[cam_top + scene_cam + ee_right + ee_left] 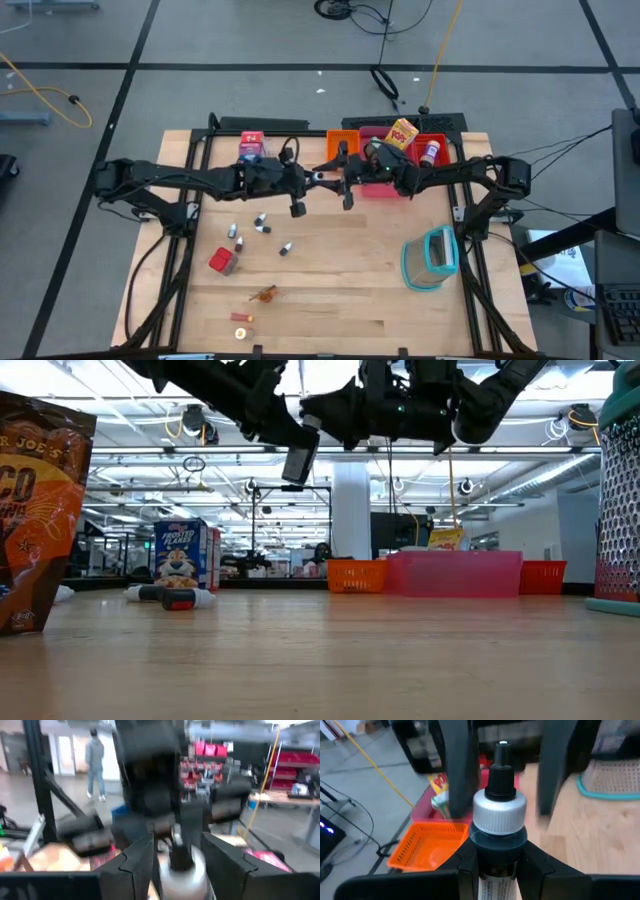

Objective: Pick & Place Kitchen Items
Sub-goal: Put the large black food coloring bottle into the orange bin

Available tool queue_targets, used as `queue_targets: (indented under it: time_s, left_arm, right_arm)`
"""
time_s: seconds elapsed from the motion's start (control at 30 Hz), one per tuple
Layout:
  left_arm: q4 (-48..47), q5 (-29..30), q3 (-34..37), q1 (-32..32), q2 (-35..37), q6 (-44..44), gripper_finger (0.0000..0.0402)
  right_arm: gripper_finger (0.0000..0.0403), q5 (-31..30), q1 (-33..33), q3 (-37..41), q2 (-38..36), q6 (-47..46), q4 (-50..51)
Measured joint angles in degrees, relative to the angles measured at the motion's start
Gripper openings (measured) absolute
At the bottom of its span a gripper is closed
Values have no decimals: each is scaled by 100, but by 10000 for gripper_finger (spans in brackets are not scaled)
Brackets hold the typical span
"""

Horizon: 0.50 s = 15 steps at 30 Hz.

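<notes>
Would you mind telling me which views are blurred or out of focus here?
Right wrist view: heavily smeared, the bottle barely readable. Left wrist view: bottle sharp, arm behind blurred. Low view: near bag soft at the edge. High view: crisp.

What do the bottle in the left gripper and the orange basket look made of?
Bottle held in the left gripper: probably plastic, with a ribbed matte silver collar and a black nozzle cap. Orange basket: likely moulded plastic, going by its uniform saturated colour and open lattice walls. Neither is certain from looks alone.

Dark-capped bottle (498,820) held aloft; other small groceries (258,226) scattered on table.
</notes>
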<state>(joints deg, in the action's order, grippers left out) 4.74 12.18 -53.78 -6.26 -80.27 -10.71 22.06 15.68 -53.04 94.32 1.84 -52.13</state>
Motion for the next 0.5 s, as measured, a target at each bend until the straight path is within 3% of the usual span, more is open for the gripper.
queue_targets:
  time_s: [0.27,0.43,0.5]
  left_arm:
    - [363,-22,0,-21,-79,-228,79]
    - [266,-30,0,-22,-79,-103,77]
    - [229,-13,0,-24,-79,-53,94]
  right_arm:
    - [152,-349,-8,-7,-6,191,89]
    - [106,-619,-17,-7,0,307,205]
    - [106,-625,-21,-7,0,342,229]
